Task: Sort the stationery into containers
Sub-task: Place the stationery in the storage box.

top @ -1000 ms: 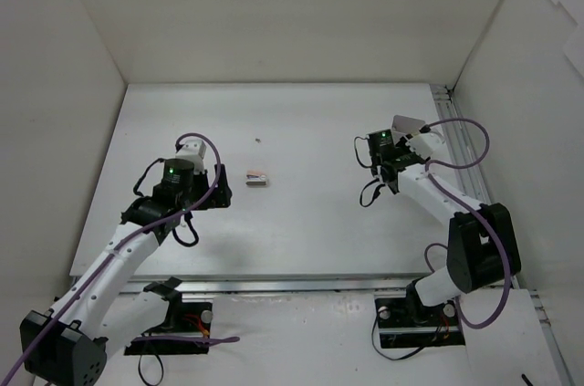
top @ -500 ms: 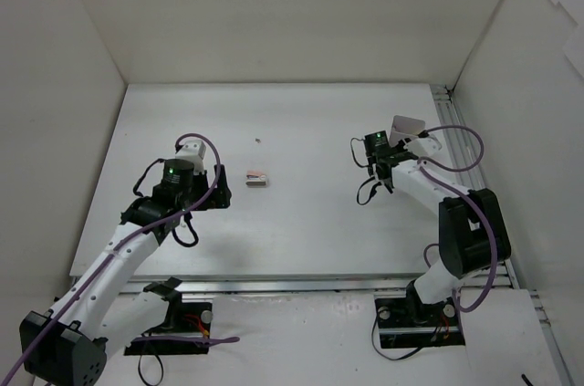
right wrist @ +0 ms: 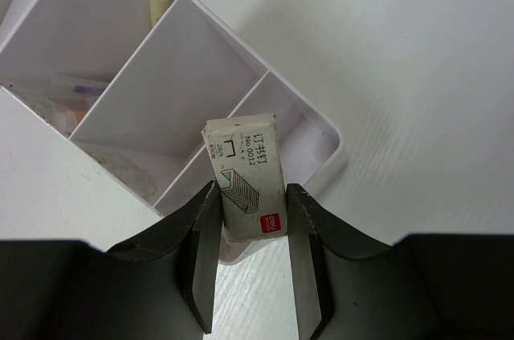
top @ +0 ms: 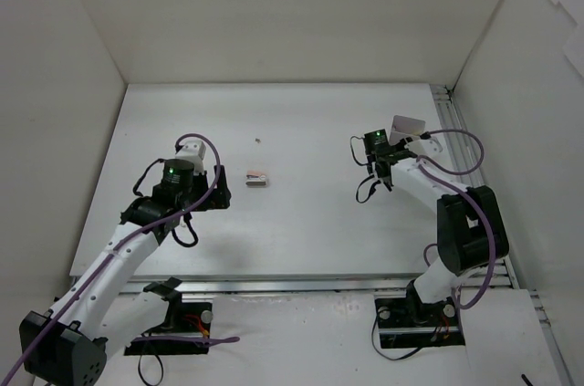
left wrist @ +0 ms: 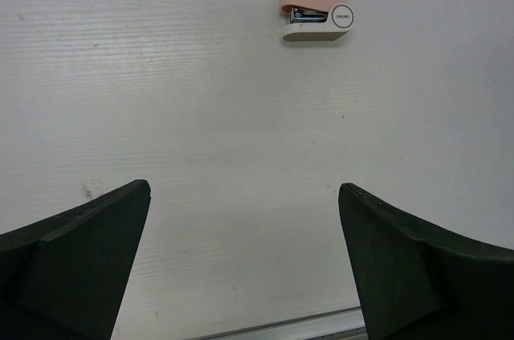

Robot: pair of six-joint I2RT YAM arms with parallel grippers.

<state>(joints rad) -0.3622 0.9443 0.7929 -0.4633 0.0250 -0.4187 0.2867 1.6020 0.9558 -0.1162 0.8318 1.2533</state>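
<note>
My right gripper (right wrist: pixel 250 195) is shut on a small white block with a red label (right wrist: pixel 245 175), printed with a staple drawing. It holds the block over the near corner compartment of the white divided bin (right wrist: pixel 321 127). A yellow-green pen (right wrist: pixel 158 4) and a pale pen (right wrist: pixel 76 87) lie in the far compartment. In the top view the bin (top: pixel 407 124) is at the right, with my right gripper (top: pixel 392 145) beside it. My left gripper (left wrist: pixel 245 195) is open and empty above the table. A small pink-and-white stapler (left wrist: pixel 317 24) lies well ahead of it.
The stapler (top: pixel 257 177) lies mid-table between the arms, with a tiny dark speck (top: pixel 258 140) behind it. White walls enclose the table on three sides. A metal rail (top: pixel 444 112) runs along the right edge near the bin.
My right gripper has shifted slightly left and toward the bin with the block in it. The left arm and the stapler have not moved.
</note>
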